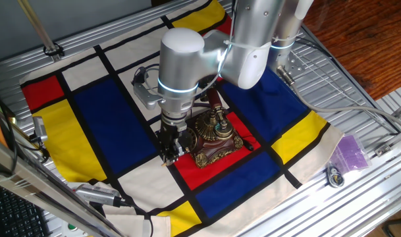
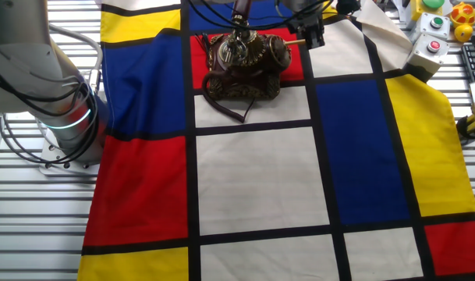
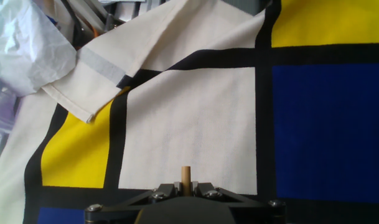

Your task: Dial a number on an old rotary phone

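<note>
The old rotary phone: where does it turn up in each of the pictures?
One fixed view: the old rotary phone sits at centre, on a red square of the cloth, right of the hand.
The other fixed view: top centre, on the same red square.
Hand view: not in it.
Shared landmark: the coloured cloth.

Our arm (image 1: pixel 207 52) is smooth silver-grey, built of rounded cylindrical joints, each ringed by a thin glowing cyan band. Above our black gripper (image 1: pixel 170 146), grey cables loop beside the wrist. Small screws dot its dark frame in the hand view.
</note>
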You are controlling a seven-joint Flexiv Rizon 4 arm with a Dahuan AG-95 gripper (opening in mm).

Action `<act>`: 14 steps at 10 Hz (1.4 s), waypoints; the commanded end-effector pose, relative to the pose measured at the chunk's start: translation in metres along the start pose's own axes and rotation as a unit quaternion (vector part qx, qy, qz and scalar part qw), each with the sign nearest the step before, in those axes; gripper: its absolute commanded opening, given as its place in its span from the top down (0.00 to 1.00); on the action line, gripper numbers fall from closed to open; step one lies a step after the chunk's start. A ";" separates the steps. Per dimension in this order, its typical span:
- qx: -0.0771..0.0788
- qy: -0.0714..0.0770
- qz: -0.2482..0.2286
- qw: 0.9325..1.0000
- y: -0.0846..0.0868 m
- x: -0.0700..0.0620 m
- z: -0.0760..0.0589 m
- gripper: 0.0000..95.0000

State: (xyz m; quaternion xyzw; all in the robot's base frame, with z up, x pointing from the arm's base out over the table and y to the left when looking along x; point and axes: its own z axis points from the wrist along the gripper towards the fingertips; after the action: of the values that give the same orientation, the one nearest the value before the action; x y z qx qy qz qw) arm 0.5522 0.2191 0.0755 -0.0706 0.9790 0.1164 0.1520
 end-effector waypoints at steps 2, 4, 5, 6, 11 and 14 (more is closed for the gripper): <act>-0.005 -0.002 -0.013 1.000 -0.001 0.000 0.003 1.00; -0.005 -0.001 -0.016 1.000 -0.001 -0.001 0.003 1.00; -0.002 -0.001 -0.020 1.000 -0.001 -0.001 0.003 1.00; -0.002 -0.001 -0.020 1.000 -0.001 -0.001 0.003 1.00; -0.001 0.011 -0.002 1.000 0.005 -0.006 0.001 1.00; 0.008 0.038 -0.005 0.999 0.009 -0.018 -0.007 1.00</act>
State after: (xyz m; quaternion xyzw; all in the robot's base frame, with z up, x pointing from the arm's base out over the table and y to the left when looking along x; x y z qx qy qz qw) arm 0.5636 0.2272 0.0892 -0.0771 0.9839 0.1082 0.1194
